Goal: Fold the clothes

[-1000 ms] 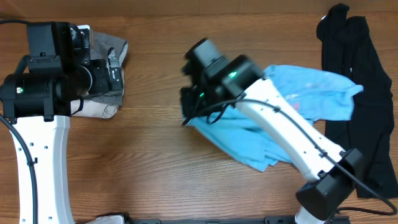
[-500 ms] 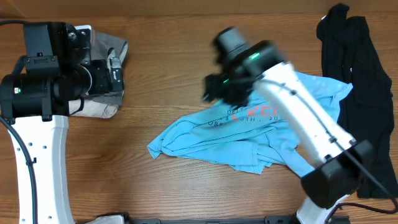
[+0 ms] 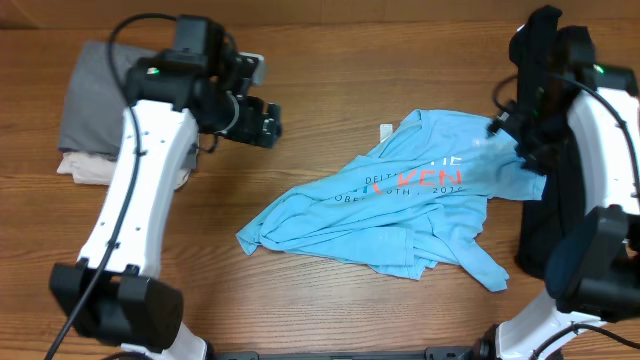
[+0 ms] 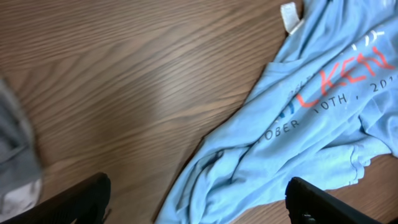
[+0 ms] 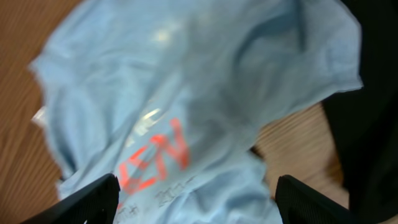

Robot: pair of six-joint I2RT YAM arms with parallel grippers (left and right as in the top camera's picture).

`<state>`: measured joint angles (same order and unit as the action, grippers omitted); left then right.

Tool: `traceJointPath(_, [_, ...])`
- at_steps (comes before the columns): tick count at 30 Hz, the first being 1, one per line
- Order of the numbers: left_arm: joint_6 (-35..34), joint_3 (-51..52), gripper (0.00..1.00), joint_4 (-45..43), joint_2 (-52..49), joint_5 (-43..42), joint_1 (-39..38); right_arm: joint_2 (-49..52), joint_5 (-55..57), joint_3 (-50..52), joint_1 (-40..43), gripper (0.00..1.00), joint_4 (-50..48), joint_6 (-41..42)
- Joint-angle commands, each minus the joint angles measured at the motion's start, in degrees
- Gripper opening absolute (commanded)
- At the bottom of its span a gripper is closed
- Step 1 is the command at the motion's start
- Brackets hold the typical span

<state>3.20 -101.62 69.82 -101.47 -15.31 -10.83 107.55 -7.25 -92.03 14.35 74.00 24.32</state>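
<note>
lying crumpled on the table [image 3: 330,80] is the t-shirt [image 3: 400,210]; left fingers [image 4: 71,202] and right fingers [image 5: 87,199] spread apart.

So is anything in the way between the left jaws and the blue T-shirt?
Nothing visible. Only bare table lies between the open left jaws and the blue T-shirt, which lies crumpled to their right.

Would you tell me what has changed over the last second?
The right gripper swept from the left end of the T-shirt to its right edge and is open; the shirt lies spread, lettering up. The left gripper swung from the folded garments toward the shirt. The black garment stayed.
</note>
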Motion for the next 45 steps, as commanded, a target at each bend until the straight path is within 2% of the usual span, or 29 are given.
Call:
traceJointPath(1, [1.2,-1.1,0.92,-2.5,-2.5,-1.3,-3.8,-0.2,-5.0,8.4,6.3,0.83,-4.0,-5.1])
traceJointPath(6, [4.4,-1.1,0.93,-9.2,-6.0,-1.2,-10.3,-0.2,-7.5,15.6,9.7,0.83,-7.8,-8.4])
traceJointPath(14, [6.0,-1.1,0.93,-23.5,-17.3,-0.8,-19.6,-0.2,-12.2,16.1,9.7,0.84,-8.2,-9.6])
traceJointPath(21, [6.0,-1.1,0.92,-34.7,-26.0,-0.8,-21.7,-0.2,-12.1,16.1,9.7,0.84,-7.7,-10.7])
traceJointPath(30, [6.5,-1.1,0.83,-39.7,-32.9,-0.9,-22.0,-0.2,-12.1,16.1,9.7,0.84,-8.0,-10.7])
traceJointPath(32, [6.4,-1.1,0.73,-39.9,-33.1,-0.9,-22.0,-0.2,-12.1,16.1,9.7,0.83,-8.2,-10.7])
traceJointPath(35, [6.4,-1.1,0.41,-40.5,-33.2,-0.8,-22.1,-0.2,-12.2,16.1,9.7,0.83,-8.2,-10.7])
traceJointPath(38, [6.4,-1.1,0.21,-41.0,-33.2,-0.8,-22.3,-0.2,-12.2,16.1,9.7,0.83,-8.1,-10.7])
traceJointPath(39, [6.4,-1.1,0.08,-41.4,-33.2,-0.8,-22.3,-0.2,-12.2,16.1,9.7,0.82,-8.1,-10.7])
traceJointPath(40, [6.4,-1.1,0.04,-41.6,-33.2,-0.7,-22.3,-0.2,-12.2,16.1,9.7,0.82,-8.1,-10.7])
traceJointPath(42, [5.3,-1.1,0.04,-42.1,-33.2,2.0,-22.3,-0.2,-12.2,16.1,9.7,0.82,-8.1,-10.7])
traceJointPath(45, [3.6,-1.9,0.04,-42.0,-33.1,10.2,-21.5,-0.2,-12.2,16.1,9.7,0.82,-8.2,-10.7])
